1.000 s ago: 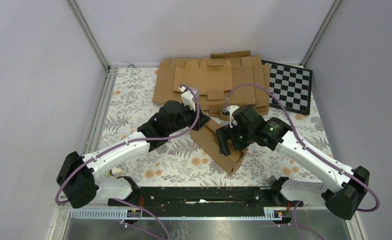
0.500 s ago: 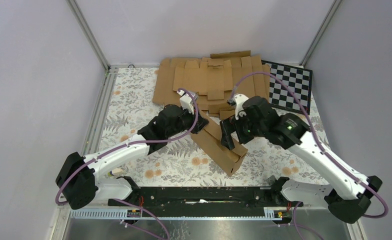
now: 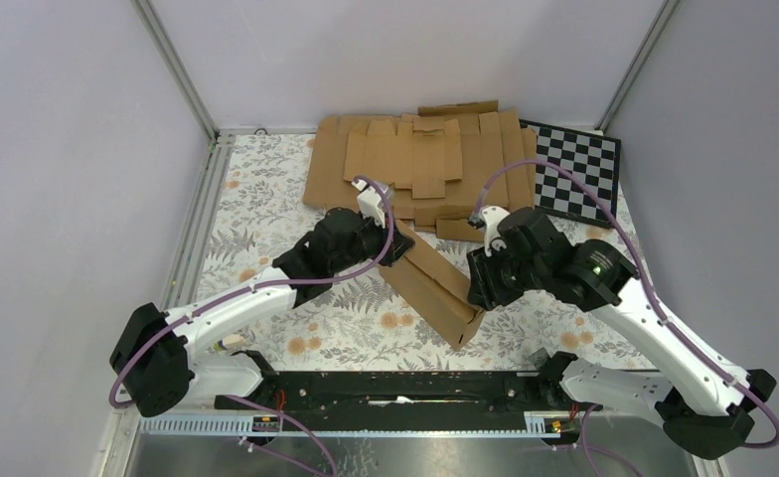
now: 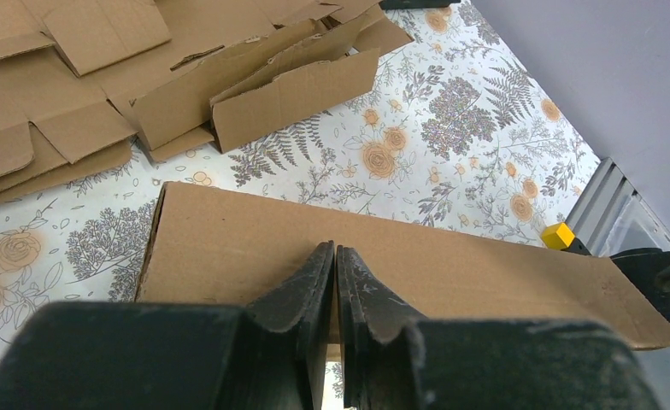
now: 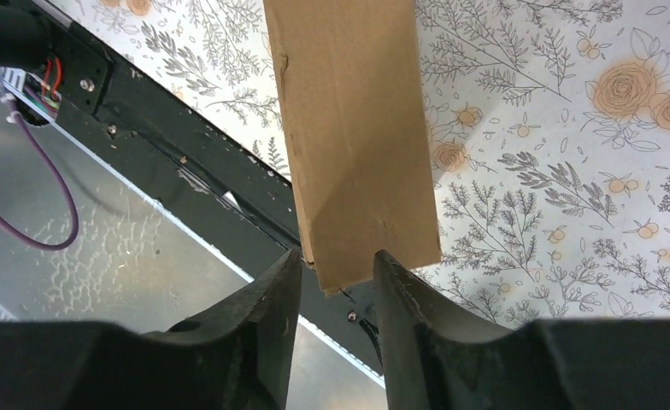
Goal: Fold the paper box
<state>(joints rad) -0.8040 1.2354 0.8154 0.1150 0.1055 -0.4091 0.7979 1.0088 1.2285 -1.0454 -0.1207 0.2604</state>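
Observation:
The paper box (image 3: pixel 433 290) is a long brown folded piece lying slantwise on the floral cloth between the two arms. My left gripper (image 3: pixel 398 248) is shut at the box's upper-left end. In the left wrist view its closed fingertips (image 4: pixel 325 256) rest against the box's face (image 4: pixel 485 273). My right gripper (image 3: pixel 479 284) is at the box's right side. In the right wrist view the right gripper (image 5: pixel 336 263) has its jaws apart, and the tapered end of the box (image 5: pixel 357 128) lies beyond the tips and reaches past the right finger.
A pile of flat cardboard blanks (image 3: pixel 415 169) lies at the back, with a checkerboard (image 3: pixel 576 171) to its right. The black frame rail (image 3: pixel 395 388) runs along the near edge, just under the box's lower end (image 5: pixel 186 171). Grey walls close in both sides.
The right arm has moved up and slightly rightward, and its jaws have narrowed. The left gripper and the box have stayed put.

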